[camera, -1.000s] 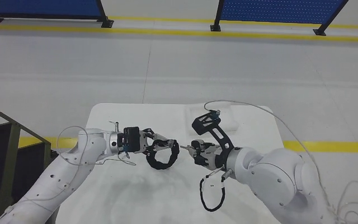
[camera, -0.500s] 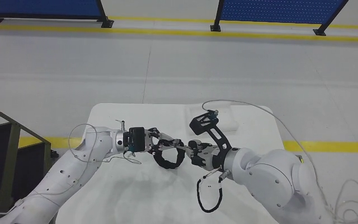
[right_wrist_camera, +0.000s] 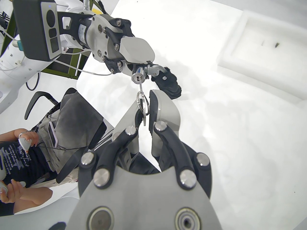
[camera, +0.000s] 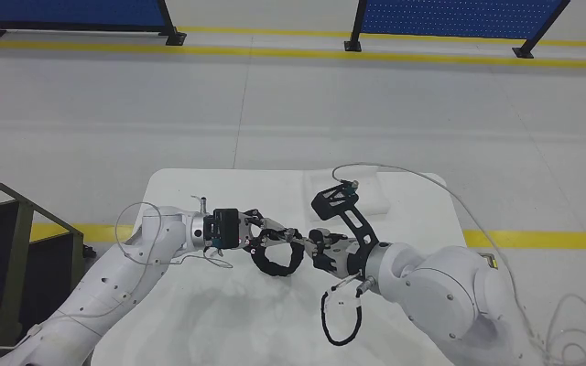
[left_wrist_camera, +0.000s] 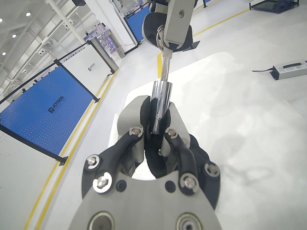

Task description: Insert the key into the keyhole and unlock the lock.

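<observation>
at the centre of the top view, just above the white counter [camera: 220,311], the left tool [left_wrist_camera: 158,106] is clamped on the chrome lock [left_wrist_camera: 161,92]. the right tool [right_wrist_camera: 145,103] pinches the key [left_wrist_camera: 165,66], its tip meeting the keyhole [right_wrist_camera: 138,78].

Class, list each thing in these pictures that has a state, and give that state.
Slim silver metal key: gripped, tip at the keyhole, blade mostly outside.
Shiny chrome cylinder lock with black cable loop: gripped, keyhole end towards the key.
Left end effector: shut on the lock.
Right end effector: shut on the key.
</observation>
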